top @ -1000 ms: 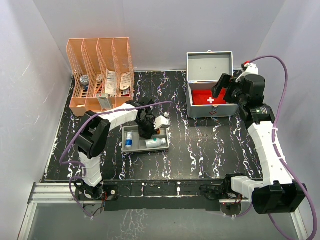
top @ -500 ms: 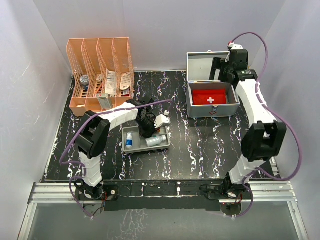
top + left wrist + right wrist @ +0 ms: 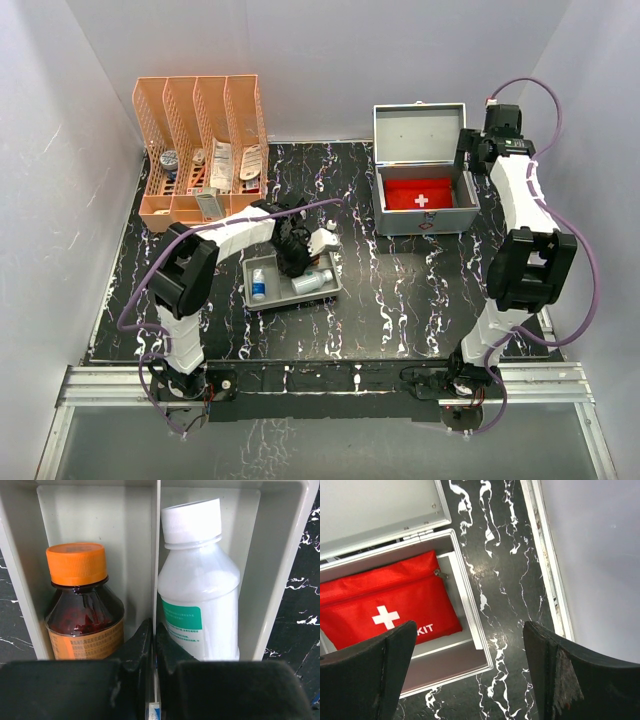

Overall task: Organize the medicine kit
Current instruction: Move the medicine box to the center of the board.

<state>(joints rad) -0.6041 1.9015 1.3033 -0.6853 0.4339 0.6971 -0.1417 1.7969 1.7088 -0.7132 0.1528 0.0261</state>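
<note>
The medicine kit [image 3: 420,215] stands at the back right with its lid [image 3: 418,130] up. A red first aid pouch [image 3: 385,605] lies inside it. My right gripper [image 3: 470,675] hangs open over the kit's right wall [image 3: 470,610], and nothing is between its fingers. In the top view the right gripper [image 3: 472,155] sits by the kit's right rear corner. My left gripper [image 3: 155,640] is shut on the middle divider [image 3: 156,555] of the grey tray [image 3: 335,290]. A brown bottle with an orange cap [image 3: 82,605] lies behind the divider and a white bottle [image 3: 200,595] lies in front of it.
An orange slotted rack [image 3: 200,100] with several small items stands at the back left. A small blue-labelled bottle [image 3: 259,283] lies in the tray's left part. White walls close in the black marbled table, and its right edge [image 3: 545,555] runs next to the kit.
My right arm has swung from above the kit to its right rear corner, and its jaws have narrowed slightly. The tray has turned a little in the left gripper's hold.
</note>
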